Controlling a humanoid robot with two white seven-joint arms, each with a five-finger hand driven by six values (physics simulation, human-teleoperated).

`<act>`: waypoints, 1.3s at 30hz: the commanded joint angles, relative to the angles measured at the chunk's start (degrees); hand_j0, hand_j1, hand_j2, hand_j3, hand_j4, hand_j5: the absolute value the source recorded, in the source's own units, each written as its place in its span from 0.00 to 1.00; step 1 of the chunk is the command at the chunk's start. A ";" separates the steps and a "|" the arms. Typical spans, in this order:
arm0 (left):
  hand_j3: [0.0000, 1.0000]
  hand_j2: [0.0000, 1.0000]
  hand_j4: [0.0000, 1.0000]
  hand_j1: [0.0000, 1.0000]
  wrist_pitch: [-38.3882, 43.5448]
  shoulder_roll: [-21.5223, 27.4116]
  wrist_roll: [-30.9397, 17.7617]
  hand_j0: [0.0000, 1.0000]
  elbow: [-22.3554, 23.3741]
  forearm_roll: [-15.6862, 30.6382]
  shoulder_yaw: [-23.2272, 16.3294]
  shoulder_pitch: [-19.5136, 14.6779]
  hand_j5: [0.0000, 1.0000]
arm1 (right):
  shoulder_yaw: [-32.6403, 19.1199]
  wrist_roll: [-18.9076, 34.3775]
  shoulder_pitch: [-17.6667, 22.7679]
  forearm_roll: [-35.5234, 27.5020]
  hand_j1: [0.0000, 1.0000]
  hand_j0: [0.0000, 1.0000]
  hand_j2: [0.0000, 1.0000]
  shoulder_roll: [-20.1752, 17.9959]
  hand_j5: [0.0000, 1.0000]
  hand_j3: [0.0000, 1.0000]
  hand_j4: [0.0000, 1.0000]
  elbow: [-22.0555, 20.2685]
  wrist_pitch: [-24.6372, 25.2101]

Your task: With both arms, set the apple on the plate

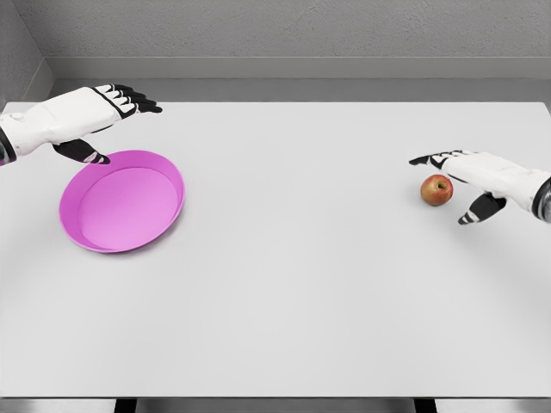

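Observation:
A small red-and-yellow apple (436, 190) sits on the white table at the right. My right hand (449, 186) comes in from the right edge, fingers spread around the apple, thumb below and fingers above it, not closed on it. A pink plate (90, 231) lies at the left of the table. Above the plate's far left rim hovers my left hand (120, 125), its fingers stretched out and its thumb pointing down toward the rim, holding nothing.
The white table (293, 284) spreads wide between plate and apple. Its front edge runs along the bottom of the view, and a grey wall stands behind the far edge.

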 commanded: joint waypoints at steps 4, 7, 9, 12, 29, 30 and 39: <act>1.00 1.00 1.00 1.00 0.09 0.03 0.03 1.00 -0.01 0.35 -0.03 0.00 1.00 | 5.63 3.64 -5.53 0.05 1.00 1.00 1.00 2.62 1.00 1.00 1.00 1.23 8.44; 1.00 1.00 1.00 1.00 0.09 0.12 0.03 1.00 -0.01 0.35 0.06 0.18 1.00 | 8.80 3.64 -7.74 0.05 1.00 1.00 1.00 3.94 1.00 1.00 1.00 3.60 8.52; 1.00 1.00 1.00 1.00 0.09 0.03 0.03 1.00 -0.01 0.35 0.06 0.18 1.00 | 9.07 3.64 -7.82 0.13 1.00 1.00 1.00 4.03 1.00 1.00 1.00 4.13 8.52; 1.00 1.00 1.00 1.00 0.09 0.03 0.03 1.00 -0.01 0.27 0.15 0.18 1.00 | 9.15 3.64 -8.79 0.22 1.00 1.00 1.00 4.82 1.00 1.00 1.00 6.06 8.52; 1.00 1.00 1.00 1.00 0.09 0.03 -0.06 1.00 -0.09 0.27 0.15 0.18 1.00 | 13.28 3.55 -11.43 0.22 1.00 1.00 1.00 6.22 1.00 1.00 1.00 11.60 8.61; 1.00 1.00 1.00 1.00 0.09 0.03 -0.06 1.00 -0.09 0.27 0.24 0.18 1.00 | 13.28 3.55 -11.43 0.22 1.00 1.00 1.00 6.22 1.00 1.00 1.00 11.51 8.61; 1.00 1.00 1.00 1.00 0.09 0.03 -0.06 1.00 -0.09 0.18 0.24 0.26 1.00 | 16.62 3.55 -15.21 0.22 1.00 1.00 1.00 8.33 1.00 1.00 1.00 14.59 9.49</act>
